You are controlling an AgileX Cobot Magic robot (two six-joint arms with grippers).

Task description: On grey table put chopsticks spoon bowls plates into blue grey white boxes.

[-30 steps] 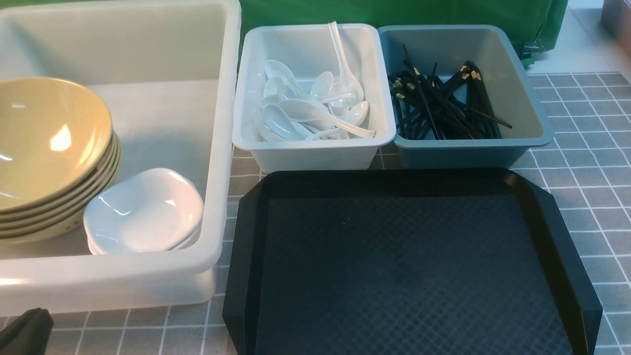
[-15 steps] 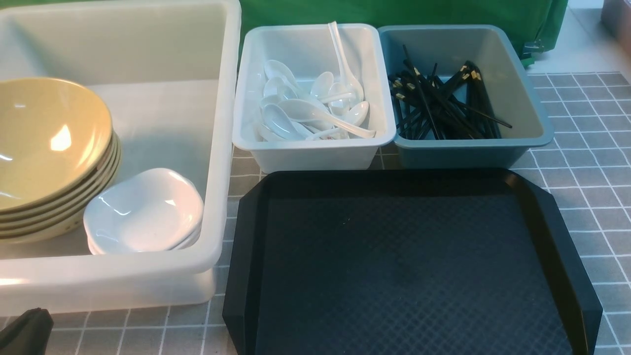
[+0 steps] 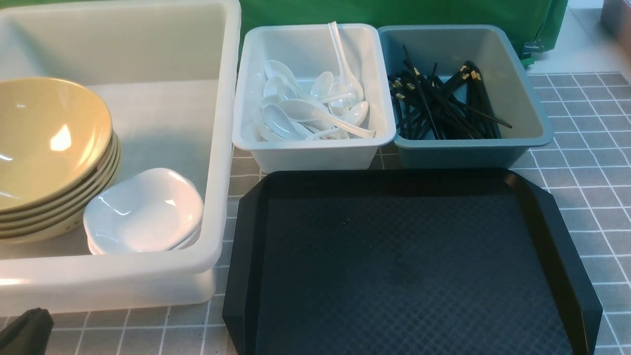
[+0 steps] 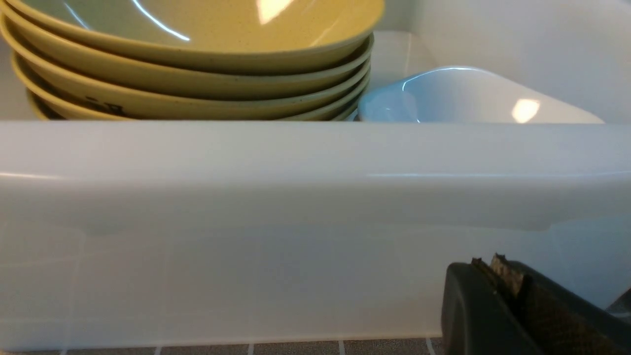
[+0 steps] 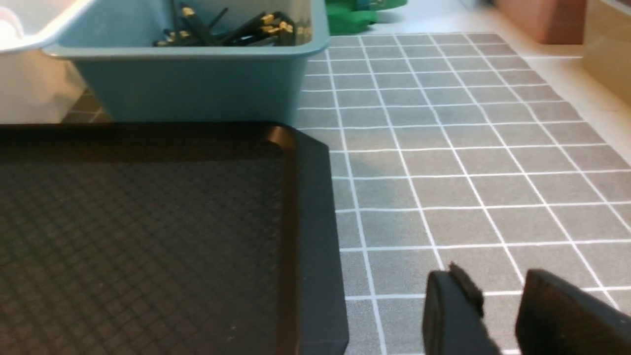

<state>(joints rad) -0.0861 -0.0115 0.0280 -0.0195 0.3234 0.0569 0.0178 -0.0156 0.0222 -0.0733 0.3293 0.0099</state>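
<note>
black textured tray (image 3: 409,266): flat, nothing on it | green cloth (image 3: 394,15): behind

Front view: high, looking forward over black textured tray (image 3: 409,266). Left wrist: low, close against large translucent white tub (image 4: 296,197). Right wrist: low, shares tray corner.

The grey table (image 3: 581,162) carries three boxes (image 3: 315,148) and a black tray (image 3: 409,266).
</note>
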